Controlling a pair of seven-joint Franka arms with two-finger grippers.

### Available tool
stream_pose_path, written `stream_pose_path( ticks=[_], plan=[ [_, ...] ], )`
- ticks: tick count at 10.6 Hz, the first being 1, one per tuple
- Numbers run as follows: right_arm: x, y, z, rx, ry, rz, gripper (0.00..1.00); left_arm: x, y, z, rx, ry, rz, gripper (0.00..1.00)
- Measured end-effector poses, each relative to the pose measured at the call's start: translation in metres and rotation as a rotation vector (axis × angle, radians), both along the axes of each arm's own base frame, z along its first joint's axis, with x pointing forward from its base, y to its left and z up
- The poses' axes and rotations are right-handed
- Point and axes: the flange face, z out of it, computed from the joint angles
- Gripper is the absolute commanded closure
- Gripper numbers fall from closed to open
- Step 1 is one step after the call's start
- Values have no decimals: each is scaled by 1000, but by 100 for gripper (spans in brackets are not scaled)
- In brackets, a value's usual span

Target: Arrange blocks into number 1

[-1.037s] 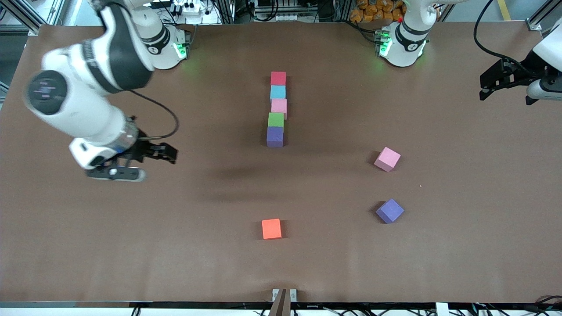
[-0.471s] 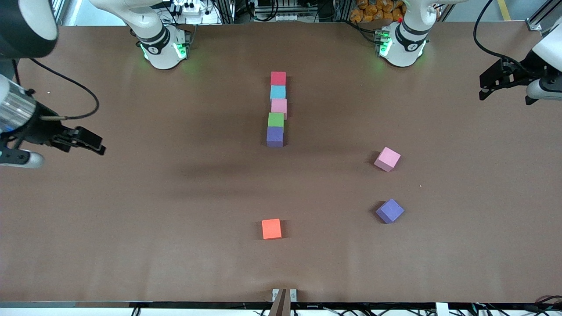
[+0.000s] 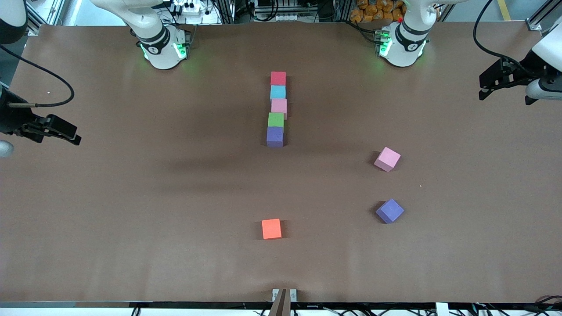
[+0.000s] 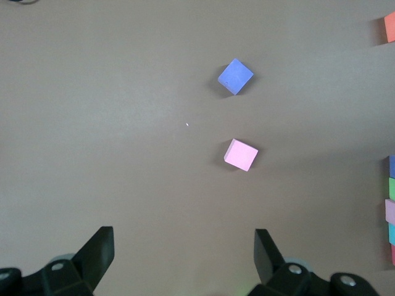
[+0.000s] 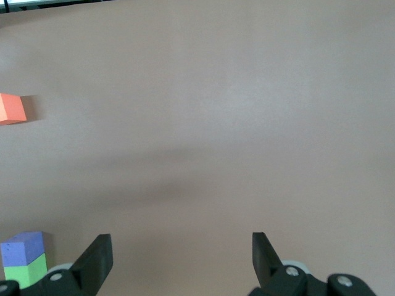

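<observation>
Five blocks form a straight column mid-table, running toward the front camera: red (image 3: 278, 78), light blue (image 3: 277, 92), pink (image 3: 279, 106), green (image 3: 275, 119), purple (image 3: 275, 136). A loose pink block (image 3: 387, 158) and a loose purple block (image 3: 390, 210) lie toward the left arm's end. A lone orange block (image 3: 271, 228) sits nearest the camera. My right gripper (image 3: 70, 134) hangs open and empty over the right arm's end of the table. My left gripper (image 3: 483, 89) waits open and empty over the left arm's end. The left wrist view shows the loose purple block (image 4: 235, 76) and pink block (image 4: 241, 154).
The brown table (image 3: 175, 245) is bare around the blocks. The two arm bases (image 3: 162, 44) stand along the table edge farthest from the camera. The right wrist view catches the orange block (image 5: 12, 108) and the column's purple end (image 5: 23, 248).
The right arm has swung away from the middle of the table out to its own end, gripper open throughout. The left arm and all the blocks have stayed put.
</observation>
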Motion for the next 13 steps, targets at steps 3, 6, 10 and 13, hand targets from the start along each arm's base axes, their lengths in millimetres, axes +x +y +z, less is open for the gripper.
stream_pose_path(
  ticks=[3,6,10,13],
  plan=[
    [-1,-27,-1,-25,5,4,0,0,0,0,0,0,0,0],
    [-1,-28,-3,-28,13,7,0,0,0,0,0,0,0,0],
    [0,-28,-4,-28,16,7,0,0,0,0,0,0,0,0],
    [0,-28,-5,-29,16,7,0,0,0,0,0,0,0,0]
  ],
)
